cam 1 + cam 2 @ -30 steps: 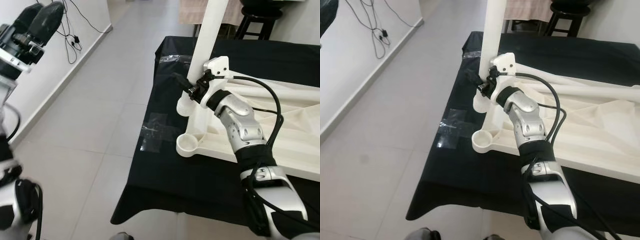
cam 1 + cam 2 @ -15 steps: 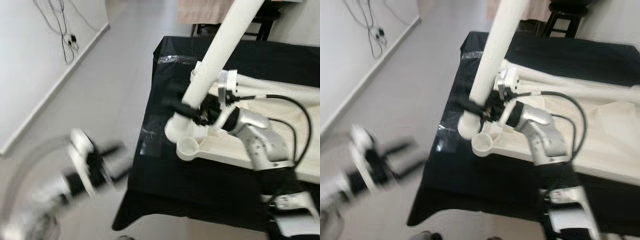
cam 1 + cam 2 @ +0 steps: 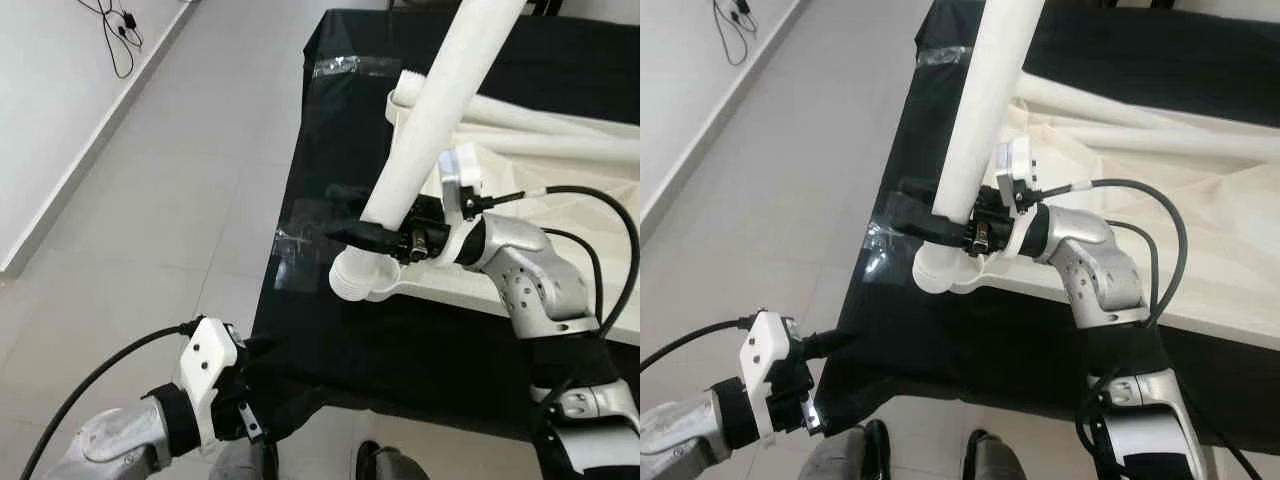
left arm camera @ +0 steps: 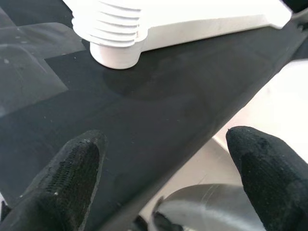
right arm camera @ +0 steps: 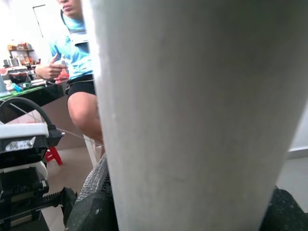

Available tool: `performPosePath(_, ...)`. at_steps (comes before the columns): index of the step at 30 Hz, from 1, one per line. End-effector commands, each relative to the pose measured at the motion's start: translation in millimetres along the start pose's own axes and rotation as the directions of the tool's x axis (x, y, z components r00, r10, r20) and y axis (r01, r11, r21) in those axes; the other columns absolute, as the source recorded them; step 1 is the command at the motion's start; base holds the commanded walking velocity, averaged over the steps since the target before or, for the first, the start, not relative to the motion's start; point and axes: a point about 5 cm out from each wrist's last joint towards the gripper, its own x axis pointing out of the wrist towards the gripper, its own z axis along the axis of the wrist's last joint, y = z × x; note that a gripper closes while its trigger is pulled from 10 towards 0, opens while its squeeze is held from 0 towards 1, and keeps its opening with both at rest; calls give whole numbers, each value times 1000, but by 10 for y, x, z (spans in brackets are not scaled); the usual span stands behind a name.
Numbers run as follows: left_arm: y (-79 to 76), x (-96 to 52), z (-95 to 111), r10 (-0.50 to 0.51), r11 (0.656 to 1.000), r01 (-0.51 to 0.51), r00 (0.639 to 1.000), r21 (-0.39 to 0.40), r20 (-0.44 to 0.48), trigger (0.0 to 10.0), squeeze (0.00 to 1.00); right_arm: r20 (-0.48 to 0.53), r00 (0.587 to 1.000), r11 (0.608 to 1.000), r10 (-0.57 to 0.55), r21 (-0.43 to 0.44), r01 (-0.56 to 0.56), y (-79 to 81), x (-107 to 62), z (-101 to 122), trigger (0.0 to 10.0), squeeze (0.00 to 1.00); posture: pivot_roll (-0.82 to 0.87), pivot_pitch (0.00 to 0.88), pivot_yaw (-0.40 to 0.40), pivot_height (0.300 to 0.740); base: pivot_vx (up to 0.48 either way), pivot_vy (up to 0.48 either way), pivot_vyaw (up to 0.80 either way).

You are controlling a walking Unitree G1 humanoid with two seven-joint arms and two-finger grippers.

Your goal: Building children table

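I have the right gripper point(image 3: 385, 238) closed around the white table leg point(image 3: 430, 125), gripping it near the leg's lower end. The leg tilts up and away over the black table point(image 3: 330, 330), its ribbed bottom end point(image 3: 352, 280) at the corner of the white tabletop panel point(image 3: 560, 300) that lies flat on the table. In the right wrist view the leg point(image 5: 192, 115) sits between the 2 black fingers point(image 5: 94, 202), pressed against it.

My left gripper point(image 3: 262, 380) is low, just off the table's near edge, pointing toward the table. Its 2 fingers point(image 4: 72, 178) are spread wide apart with nothing between them. In the left wrist view the ribbed end point(image 4: 118, 36) is above the black cloth beyond those fingers.

2 more white legs point(image 3: 540, 125) lie on the panel, farther along the table from the gripped one. Clear tape patches point(image 3: 300, 235) are on the cloth beside the leg's bottom end. Cables point(image 3: 115, 25) hang on the white wall, well away from the table. A seated person point(image 5: 72, 57) in a blue shirt shows in the right wrist view.
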Motion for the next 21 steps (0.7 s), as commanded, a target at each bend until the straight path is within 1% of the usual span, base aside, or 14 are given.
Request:
performPosePath(1,-44,-14,-14,8,999,-8,1000,41,-17,10000,0,25,1000,1000,3,-7,-3,17,-1,25,10000,0,69,386,25,740,0,0,0)
performPosePath(4,-51,-26,-6,20,998,-19,1000,58,-15,10000,0,28,1000,1000,-7,-15,7,-5,-34,43,10000,0,62,390,21,740,0,0,0)
performPosePath(7,-65,-60,0,39,996,-38,999,78,-6,10000,0,28,999,999,-17,-37,18,-41,-106,98,10000,0,41,383,26,740,0,0,0)
performPosePath(10,-75,-58,0,38,996,-37,999,83,-6,10000,0,24,1000,999,-10,-44,11,-34,-115,111,10000,0,41,379,28,740,0,0,0)
performPosePath(13,-87,-49,-2,32,994,-31,999,102,-9,10000,0,-4,1000,998,4,-61,-4,-10,-107,99,10000,0,40,374,28,740,0,0,0)
performPosePath(16,-76,-45,-4,37,992,-36,999,122,-6,10000,0,-99,995,994,9,-108,-19,33,-55,-21,10000,0,40,371,29,740,0,0,0)
performPosePath(19,-70,-43,-6,39,992,-38,999,121,-4,10000,0,-127,992,992,11,-126,-27,54,-28,-55,10000,0,41,372,29,740,0,0,0)
performPosePath(21,-70,-34,-13,38,992,-38,999,121,-1,10000,0,-164,986,985,18,-165,-45,86,27,-85,10000,0,40,372,29,740,0,0,0)
